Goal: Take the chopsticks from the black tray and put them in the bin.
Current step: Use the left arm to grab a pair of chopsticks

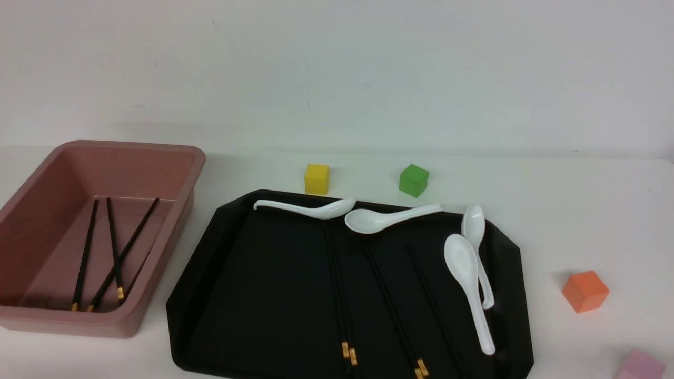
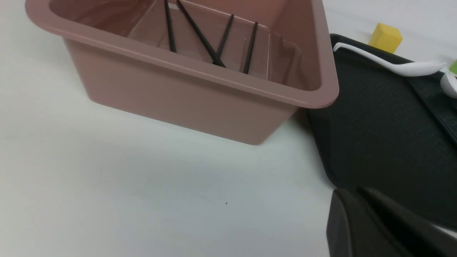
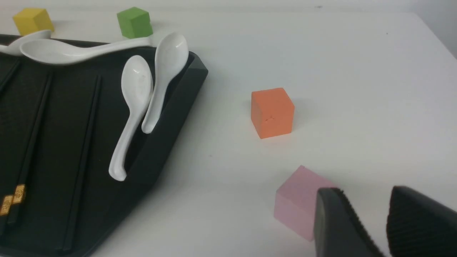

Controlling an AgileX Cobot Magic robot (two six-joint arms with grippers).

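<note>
The black tray (image 1: 263, 295) lies in the middle of the table, and several chopsticks (image 1: 389, 300) lie lengthwise on it with their gold bands at the near end. They also show in the right wrist view (image 3: 32, 135). The pink bin (image 1: 174, 152) stands to the tray's left with several chopsticks (image 1: 113, 247) on its floor, also seen in the left wrist view (image 2: 200, 34). My left gripper (image 2: 351, 192) is shut and empty, low over the table near the tray's near left corner (image 2: 375, 125). My right gripper (image 3: 364, 194) is open and empty, right of the tray. Neither gripper shows in the front view.
Several white spoons (image 1: 468, 273) lie along the tray's far and right sides. A yellow cube (image 1: 316, 179) and a green cube (image 1: 414, 180) sit behind the tray. An orange cube (image 1: 585, 291) and a pink cube (image 3: 300, 203) sit to its right, the pink one beside my right fingers.
</note>
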